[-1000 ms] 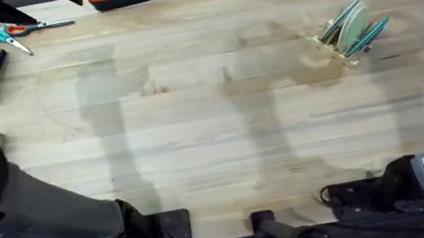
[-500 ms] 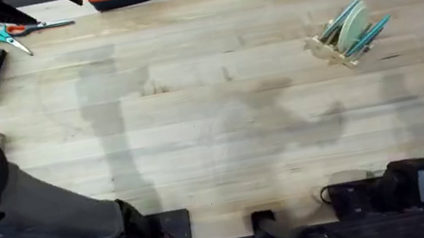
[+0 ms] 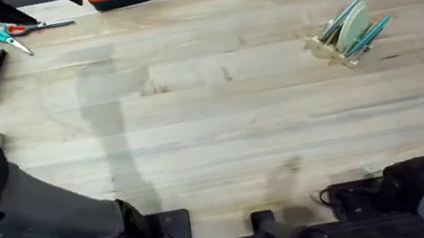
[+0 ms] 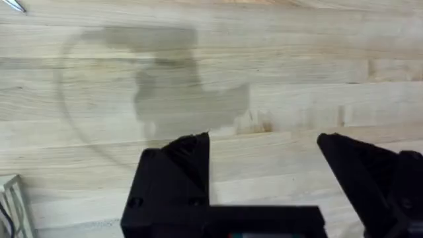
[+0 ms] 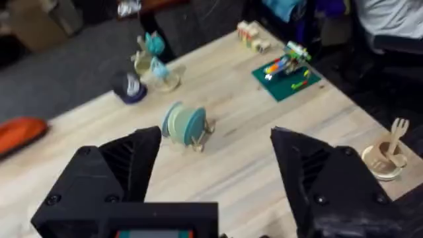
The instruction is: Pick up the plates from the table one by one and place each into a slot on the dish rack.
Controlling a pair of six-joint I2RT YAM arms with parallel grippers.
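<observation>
- The plates (image 3: pixel 350 24) stood on edge in the slots of the dish rack (image 3: pixel 329 46), toward the far right of the counter (image 3: pixel 215 136); one turquoise-blue plate faced outward in the right wrist view, with paler ones behind it (image 5: pixel 185 123). No plate lay flat on the bare wood.
- Over the last second the right arm had pulled back toward its base at the counter's near right edge, and its shadow had slid off the middle of the counter toward that near edge.
- Judged from this, the stowing looked finished, or nearly so, and the arm was retreating rather than reaching.
- The right hand (image 5: pixel 215 158) was spread wide and empty, well apart from the rack, which sat framed between its fingers farther off.
- The left hand (image 4: pixel 264 162) was likewise spread and held nothing, hovering over bare wood on the counter's left side, far from the rack.
</observation>
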